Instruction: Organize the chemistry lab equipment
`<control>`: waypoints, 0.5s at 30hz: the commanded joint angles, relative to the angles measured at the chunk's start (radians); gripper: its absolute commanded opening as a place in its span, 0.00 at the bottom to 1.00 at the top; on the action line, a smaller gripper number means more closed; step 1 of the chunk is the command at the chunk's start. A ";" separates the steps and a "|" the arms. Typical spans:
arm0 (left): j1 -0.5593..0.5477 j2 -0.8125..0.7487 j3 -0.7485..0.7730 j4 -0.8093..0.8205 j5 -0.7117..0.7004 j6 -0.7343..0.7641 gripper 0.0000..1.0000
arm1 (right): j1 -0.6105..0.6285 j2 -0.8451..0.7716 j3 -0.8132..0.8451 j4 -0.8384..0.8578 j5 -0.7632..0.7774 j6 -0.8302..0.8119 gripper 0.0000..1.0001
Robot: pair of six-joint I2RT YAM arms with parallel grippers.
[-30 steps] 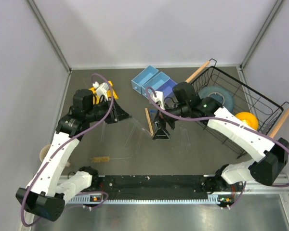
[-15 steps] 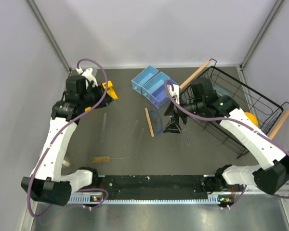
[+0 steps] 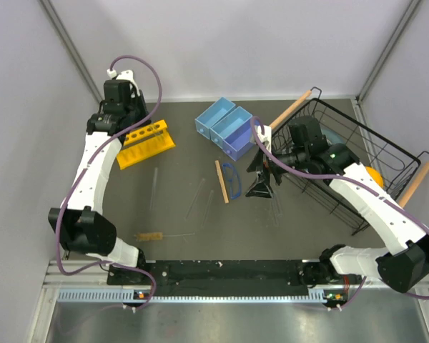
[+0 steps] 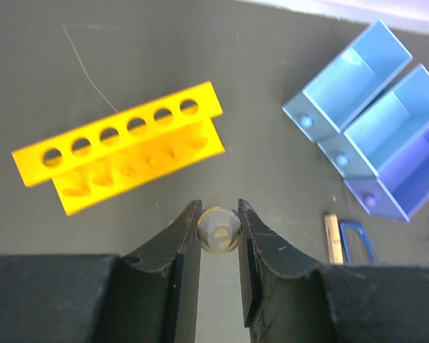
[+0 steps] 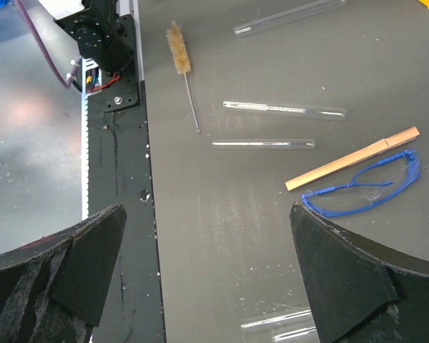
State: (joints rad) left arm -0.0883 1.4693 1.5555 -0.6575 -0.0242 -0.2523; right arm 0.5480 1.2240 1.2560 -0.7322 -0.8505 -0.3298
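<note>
A: Where is the left gripper (image 4: pixel 218 209)?
B: It hangs over the table's (image 3: pixel 179 246) far-left corner, close to both walls. Its jaws are clamped on a glass tube (image 4: pixel 219 230), seen end-on, just short of the yellow rack (image 4: pixel 121 136).
A: And the right gripper (image 5: pixel 207 264)?
B: Its jaws are spread wide and hold nothing. It is above bare table, with the wire basket (image 3: pixel 357 150) close on its right.
A: What lies below it?
B: The safety glasses (image 5: pixel 372 182) and the wooden stick (image 5: pixel 352 158), side by side. Two loose tubes (image 5: pixel 284 108) and the brush (image 5: pixel 179 48) lie nearer the front edge.
</note>
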 commanded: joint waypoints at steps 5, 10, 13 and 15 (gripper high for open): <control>0.016 0.169 0.181 0.090 -0.079 0.047 0.13 | -0.013 -0.038 -0.009 0.039 -0.039 -0.002 0.99; 0.018 0.233 0.222 0.076 -0.077 0.053 0.13 | -0.022 -0.040 -0.012 0.043 -0.044 0.005 0.99; 0.018 0.250 0.218 0.075 -0.074 0.062 0.13 | -0.025 -0.038 -0.013 0.047 -0.045 0.006 0.99; 0.019 0.258 0.219 0.073 -0.071 0.067 0.13 | -0.025 -0.037 -0.013 0.048 -0.045 0.011 0.99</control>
State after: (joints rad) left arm -0.0772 1.7203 1.7329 -0.6212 -0.0875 -0.2100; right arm 0.5339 1.2129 1.2495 -0.7250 -0.8658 -0.3275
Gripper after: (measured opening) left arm 0.286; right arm 0.987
